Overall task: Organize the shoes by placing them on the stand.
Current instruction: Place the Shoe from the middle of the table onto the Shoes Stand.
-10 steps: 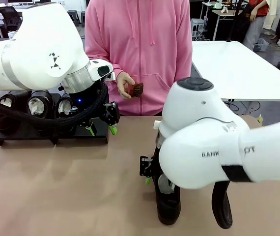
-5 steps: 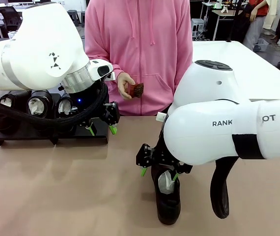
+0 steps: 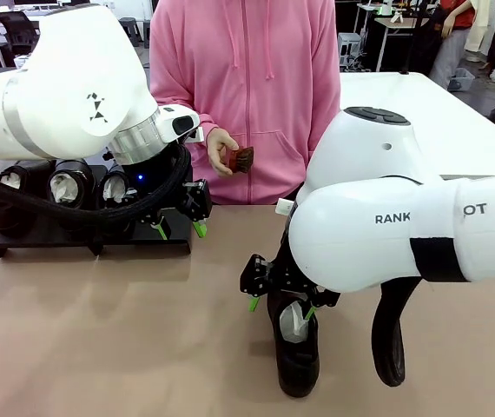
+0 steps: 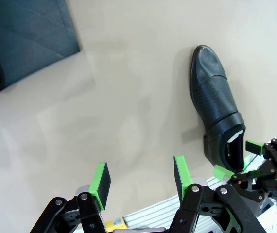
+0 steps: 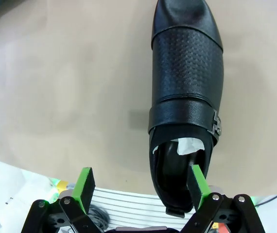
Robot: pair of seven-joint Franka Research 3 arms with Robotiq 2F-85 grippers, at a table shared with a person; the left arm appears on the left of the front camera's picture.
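Front view: stand (image 3: 22, 236) sits far left with shoes (image 3: 72, 182) on it; left gripper (image 3: 178, 228) hovers just right of it, partly open, empty. Monk-strap shoe (image 3: 298, 347) lies near centre on table (image 3: 126, 339). Right gripper (image 3: 280, 307) is fully open, empty, above its heel. Lift the right gripper away, leaving the shoe on the table.

Front camera, my side of the table (image 3: 100, 347), faces the person across it. Both wrist cameras look steeply down, close over the tabletop. All three views share one shoe (image 3: 298, 352) (image 4: 215, 104) (image 5: 186, 92).
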